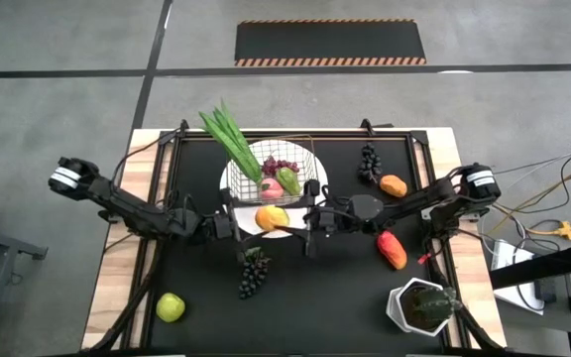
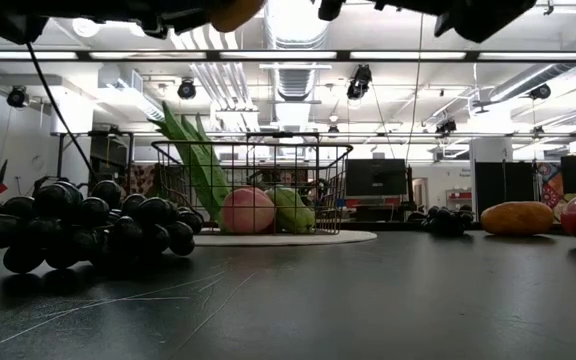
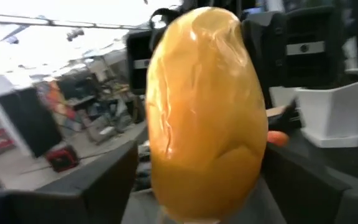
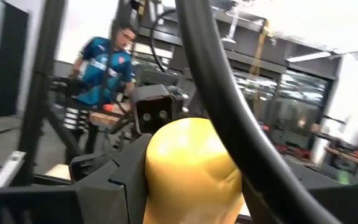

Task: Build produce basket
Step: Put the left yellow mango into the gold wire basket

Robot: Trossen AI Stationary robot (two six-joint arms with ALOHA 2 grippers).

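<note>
The wire basket (image 1: 285, 169) sits on a round white plate (image 1: 234, 188) toward the far middle of the black table (image 1: 345, 297). Inside it lie a pink peach (image 1: 271, 187), a green pear (image 1: 288, 181) and a small bunch of purple grapes (image 1: 284, 165), while green leafy stalks (image 1: 228, 139) lean out over the basket's far left corner. In the low view the peach (image 2: 247, 210) and pear (image 2: 293, 210) rest side by side behind the mesh (image 2: 258, 160).

Just in front of the basket, at its near edge, both arms meet over a yellow-orange mango (image 1: 272, 217). The left gripper (image 1: 238, 226) reaches in from the basket's left and is open around the mango, which fills the left wrist view (image 3: 207, 112) between the dark fingers (image 3: 98, 186). The right gripper (image 1: 305, 226) comes from the basket's right and its fingers close around the mango's other end (image 4: 191, 171). The fruit hangs above the table.

A dark grape bunch (image 1: 254, 273) lies in front of the basket, near the mango, and a yellow-green apple (image 1: 171, 307) lies farther to the front left. To the basket's right are another dark grape bunch (image 1: 369, 163), an orange fruit (image 1: 393, 185) and a red-orange fruit (image 1: 392, 250). A potted plant in a white hexagonal pot (image 1: 419, 305) stands at the front right, well apart from the basket.
</note>
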